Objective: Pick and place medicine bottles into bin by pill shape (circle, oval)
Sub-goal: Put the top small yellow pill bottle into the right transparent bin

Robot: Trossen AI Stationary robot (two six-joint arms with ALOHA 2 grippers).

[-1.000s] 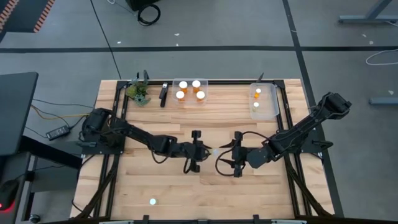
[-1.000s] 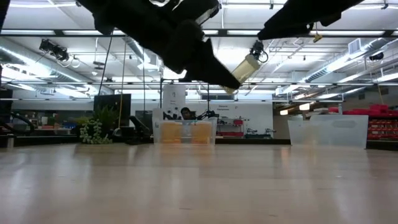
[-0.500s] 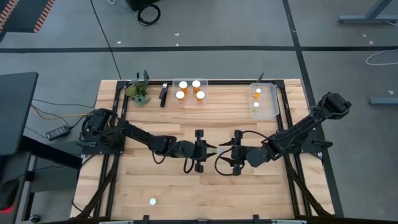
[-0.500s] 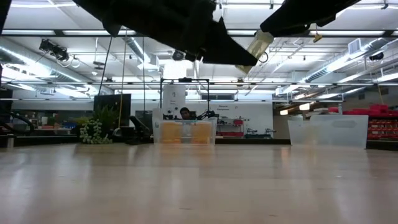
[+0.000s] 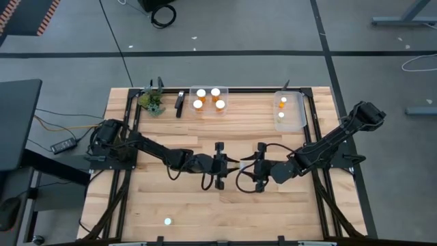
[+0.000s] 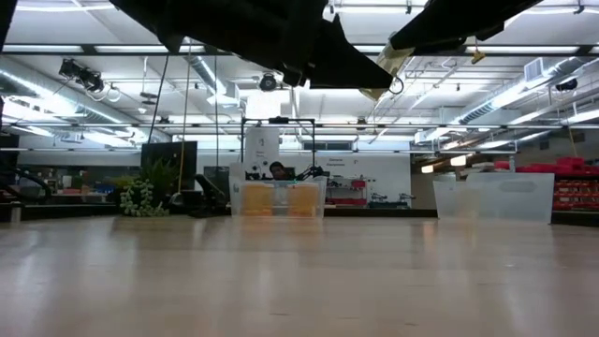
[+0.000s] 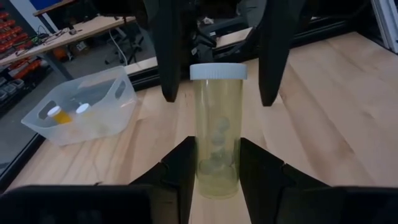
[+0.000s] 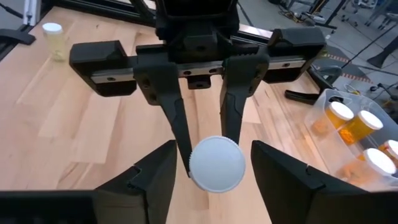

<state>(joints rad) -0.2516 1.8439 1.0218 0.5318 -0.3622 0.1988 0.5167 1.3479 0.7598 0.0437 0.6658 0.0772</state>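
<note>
A pale translucent medicine bottle [image 7: 217, 124] with a white cap [image 8: 216, 163] and round pills inside hangs over the table's middle [image 5: 237, 166]. My left gripper [image 5: 229, 165] is shut on it. My right gripper [image 8: 213, 149] faces it from the table's right. It is open, with one finger on either side of the cap end and a gap to each. In the low view only a bit of the bottle [image 6: 386, 75] shows under the dark arms. My left gripper pinches the bottle's lower body [image 7: 217, 171], near its bottom, between its two fingers [image 7: 183, 165]. The fingers come nearly level from the table's left and cross the bottle at an angle. The bottle is lifted clear of the table, its cap end pointing away toward my right gripper.
At the far edge stand a clear bin [image 5: 208, 108] with several capped bottles and, to its right, a clear bin [image 5: 295, 117] with two. One bottle [image 5: 167, 221] stands alone near the front left. A small plant [image 5: 151, 102] and a dark tool [image 5: 179, 102] sit at the far left.
My left gripper has tipped upward. The bottle's cap end has risen and now sits between my right gripper's fingers. My right arm has stayed in place.
</note>
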